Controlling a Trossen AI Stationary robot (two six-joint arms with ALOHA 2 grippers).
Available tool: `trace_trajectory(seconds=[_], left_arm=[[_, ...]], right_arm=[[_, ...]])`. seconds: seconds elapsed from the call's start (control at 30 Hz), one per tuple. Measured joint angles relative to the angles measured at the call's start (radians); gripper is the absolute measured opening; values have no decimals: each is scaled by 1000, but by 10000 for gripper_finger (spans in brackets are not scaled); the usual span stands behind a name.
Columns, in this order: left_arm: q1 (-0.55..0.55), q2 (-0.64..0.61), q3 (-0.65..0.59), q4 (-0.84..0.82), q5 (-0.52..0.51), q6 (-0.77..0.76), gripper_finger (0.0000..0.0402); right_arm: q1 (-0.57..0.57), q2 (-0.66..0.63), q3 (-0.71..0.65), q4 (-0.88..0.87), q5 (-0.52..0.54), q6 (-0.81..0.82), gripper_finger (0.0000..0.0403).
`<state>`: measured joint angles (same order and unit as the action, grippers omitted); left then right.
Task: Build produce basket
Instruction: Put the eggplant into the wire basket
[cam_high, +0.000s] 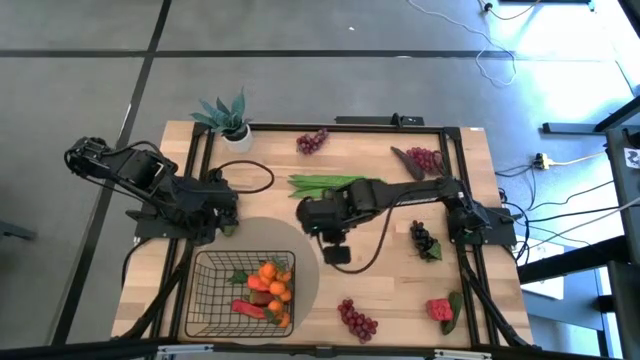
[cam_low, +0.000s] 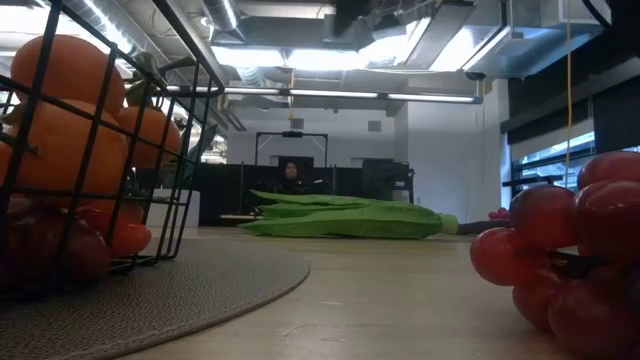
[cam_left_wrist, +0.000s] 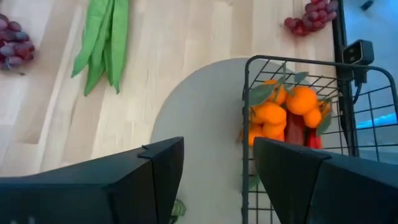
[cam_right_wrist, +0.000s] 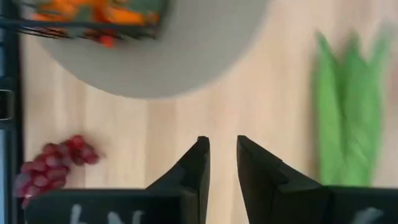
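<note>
The basket (cam_high: 243, 292) is sitting at the near edge of the table, left of centre, resting partly on a grey round mat (cam_high: 300, 245). Inside it, orange tangerines (cam_high: 273, 281) are piling up against the right wall with a red piece (cam_high: 249, 308) lying beneath them.

Just beyond the mat, the green bean pods (cam_high: 325, 183) are lying flat on the bare wood. One bunch of red grapes (cam_high: 357, 319) is resting near the front edge, right of the basket, another (cam_high: 312, 141) is lying toward the far edge, and a third (cam_high: 424, 158) is sitting farther right. A dark grape bunch (cam_high: 424, 238) is lying near the right arm's base, and a strawberry (cam_high: 440, 309) is sitting in the front right corner.

The right gripper (cam_high: 336, 252) is hanging over bare wood between the bean pods and the mat's edge, its fingers (cam_right_wrist: 194, 163) standing a narrow gap apart with nothing between them. The left gripper (cam_high: 228, 207) is hovering above the mat's far-left rim, just behind the basket, its fingers (cam_left_wrist: 163, 165) partly open and gripping nothing.

A potted plant (cam_high: 229, 117) is standing at the far left corner of the table.
</note>
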<state>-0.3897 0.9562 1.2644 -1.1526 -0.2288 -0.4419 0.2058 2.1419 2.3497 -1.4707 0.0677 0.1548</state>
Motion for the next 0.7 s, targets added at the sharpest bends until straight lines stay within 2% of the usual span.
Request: trace_trajectory(seconds=[0.17,0.43,0.57,0.7], left_arm=[[0,0,0,0,-47,0,181],[0,0,0,1,-133,-39,181],[2,0,0,3,-195,-72,181],[2,2,0,12,-275,-73,181]], right_arm=[[0,-54,0,-107,137,115,67],[-32,-140,-1,-101,315,76,67],[-95,-163,-1,-100,342,52,67],[-196,-166,-1,-100,332,-83,67]])
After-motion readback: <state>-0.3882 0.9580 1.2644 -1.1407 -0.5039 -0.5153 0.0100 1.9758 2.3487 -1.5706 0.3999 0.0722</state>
